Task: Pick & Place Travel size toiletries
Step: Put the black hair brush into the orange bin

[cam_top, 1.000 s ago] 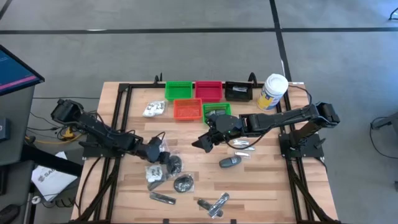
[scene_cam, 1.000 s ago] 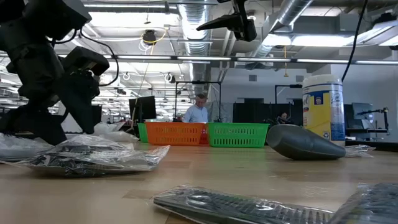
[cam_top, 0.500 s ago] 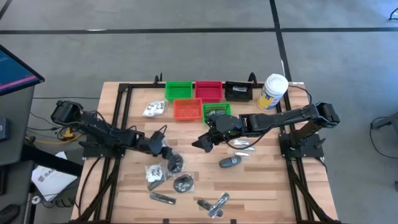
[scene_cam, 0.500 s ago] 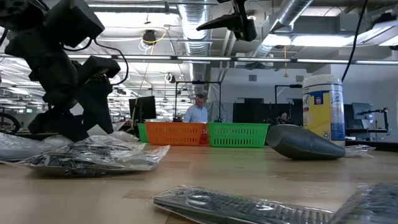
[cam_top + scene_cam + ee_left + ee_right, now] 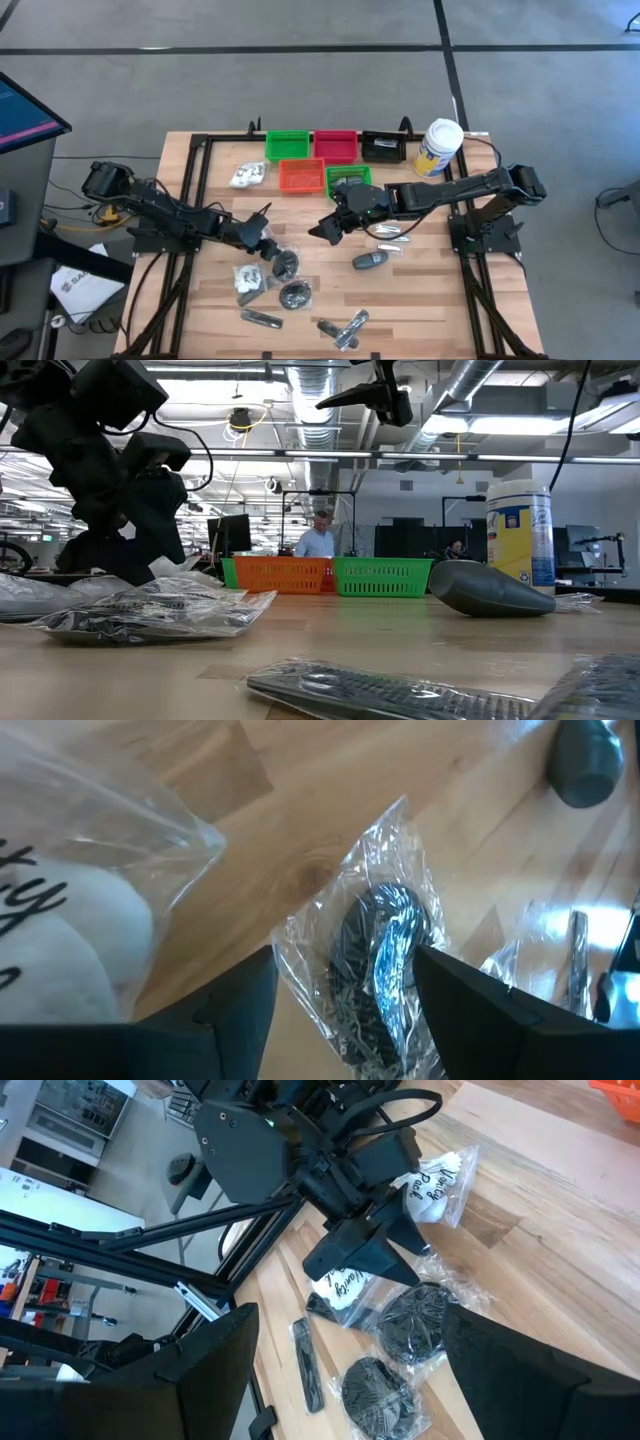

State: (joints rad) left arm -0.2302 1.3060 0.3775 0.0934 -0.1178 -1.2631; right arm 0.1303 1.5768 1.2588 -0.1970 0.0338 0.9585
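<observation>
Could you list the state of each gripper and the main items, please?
left gripper: open, over a bagged black round piece.
right gripper: open, empty, mid-table.
white canister: upright, lid on.
dark grey oval: lying loose on the table.

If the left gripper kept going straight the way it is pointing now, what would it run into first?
Most likely the black round piece in its clear plastic bag, which lies right between the open fingers of the left gripper in its wrist view, on the wooden table. How far above it the fingers hang is unclear.
</observation>
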